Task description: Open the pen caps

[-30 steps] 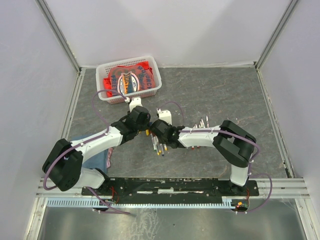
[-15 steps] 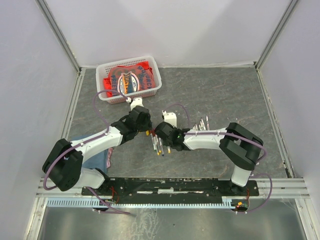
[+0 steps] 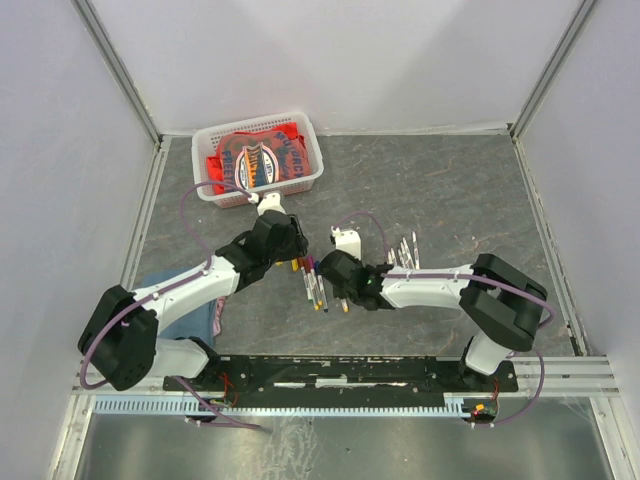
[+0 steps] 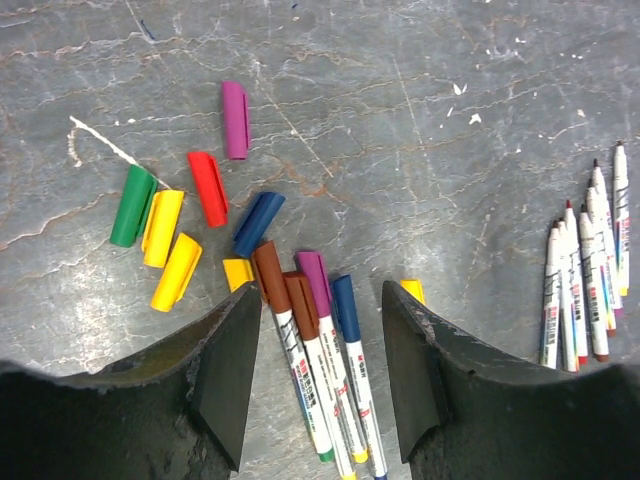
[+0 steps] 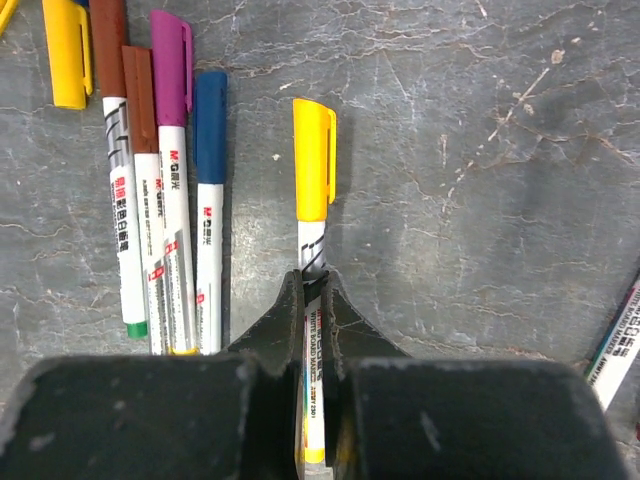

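**Pens on worktop: right fingers gripping, left fingers wide**

Landmark: row of four capped pens (image 4: pixel 320 330), side by side on the grey worktop (image 4: pixel 400 100). Caps brown, brown, purple, blue.

Left fingers (image 4: pixel 235 350): spread wide, one on either side of the row. Nothing held. They do not touch the worktop.

Right fingers (image 5: pixel 285 320): pinched narrow on the white barrel of the yellow-capped pen (image 5: pixel 312 245). This pen lies just beside the row on its blue-cap side, roughly parallel to it. Yellow cap (image 5: pixel 314 165) is on the pen, clear of the fingertips.

Loose caps (image 4: pixel 208 187): seven in the left wrist view, scattered beyond the row's cap ends and off to its brown-cap side. Purple is farthest, then red, green, two yellow and blue. A short yellow one sits just beside the outer brown cap, partly hidden by a finger.

Uncapped pens (image 4: pixel 585 290): a bundle well apart from the row, past the yellow-capped pen.

Basket (image 3: pixel 310 165) holding a red cloth (image 3: pixel 250 155): well beyond the row's cap ends, top view.
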You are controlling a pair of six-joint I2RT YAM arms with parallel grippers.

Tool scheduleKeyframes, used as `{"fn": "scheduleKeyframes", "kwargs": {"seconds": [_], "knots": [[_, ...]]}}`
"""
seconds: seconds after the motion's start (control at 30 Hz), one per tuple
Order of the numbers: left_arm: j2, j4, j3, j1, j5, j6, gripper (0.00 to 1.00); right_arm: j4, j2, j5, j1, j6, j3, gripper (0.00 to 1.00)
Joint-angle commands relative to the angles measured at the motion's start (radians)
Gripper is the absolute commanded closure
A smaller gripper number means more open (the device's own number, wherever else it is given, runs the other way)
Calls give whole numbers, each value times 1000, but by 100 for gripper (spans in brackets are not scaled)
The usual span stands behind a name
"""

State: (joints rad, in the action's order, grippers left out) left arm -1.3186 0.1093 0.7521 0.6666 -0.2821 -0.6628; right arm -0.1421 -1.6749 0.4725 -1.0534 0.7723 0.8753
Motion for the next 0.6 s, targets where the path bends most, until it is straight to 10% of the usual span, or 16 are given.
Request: {"fn": "scheduleKeyframes", "kwargs": {"seconds": [0.0, 0.57], "knots": [[34, -86, -9, -15, 58, -41, 41, 70, 76, 1, -5, -28, -35, 99], [-76, -269, -38, -64, 394, -245, 41, 232, 277, -126, -7, -152, -135, 99]]}}
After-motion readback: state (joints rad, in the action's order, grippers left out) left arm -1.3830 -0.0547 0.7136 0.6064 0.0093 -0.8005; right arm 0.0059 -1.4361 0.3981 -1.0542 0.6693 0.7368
